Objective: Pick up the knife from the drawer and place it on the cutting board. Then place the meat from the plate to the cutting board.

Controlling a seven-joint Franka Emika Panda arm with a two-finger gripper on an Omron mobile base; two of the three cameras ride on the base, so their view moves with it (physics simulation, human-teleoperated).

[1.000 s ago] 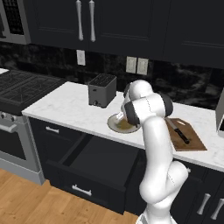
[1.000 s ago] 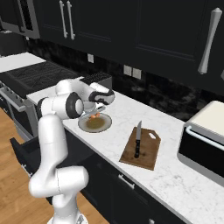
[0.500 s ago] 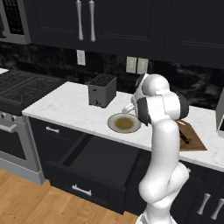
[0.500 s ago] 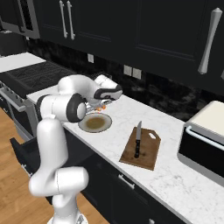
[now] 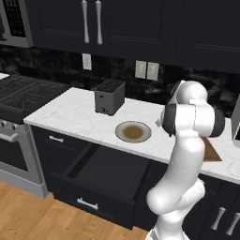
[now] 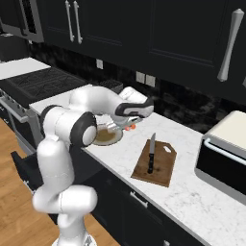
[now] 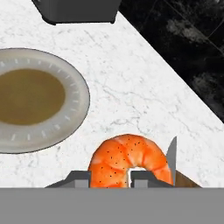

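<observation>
My gripper (image 7: 110, 178) is shut on the meat (image 7: 127, 157), an orange-red curled lump held just above the marble counter. The same gripper (image 6: 129, 128) hangs between the plate (image 6: 106, 137) and the cutting board (image 6: 157, 166). The round plate (image 7: 65, 113) with its brown centre lies bare to the left of the hand. The knife (image 6: 151, 153) rests lengthwise on the brown board, and its pale blade tip (image 7: 172, 153) shows just beyond the meat. Below the counter the dark drawer (image 5: 105, 176) stands pulled out. My arm covers most of the cutting board (image 5: 213, 152) in the left base view.
A dark toaster (image 5: 109, 96) stands at the back of the counter behind the plate (image 5: 133, 131). A stove (image 5: 23, 93) sits to the left, and a white-topped appliance (image 6: 226, 153) to the right of the board. Dark wall cabinets hang overhead.
The arm has swung right from over the plate toward the cutting board, carrying the meat with it. The plate is left bare.
</observation>
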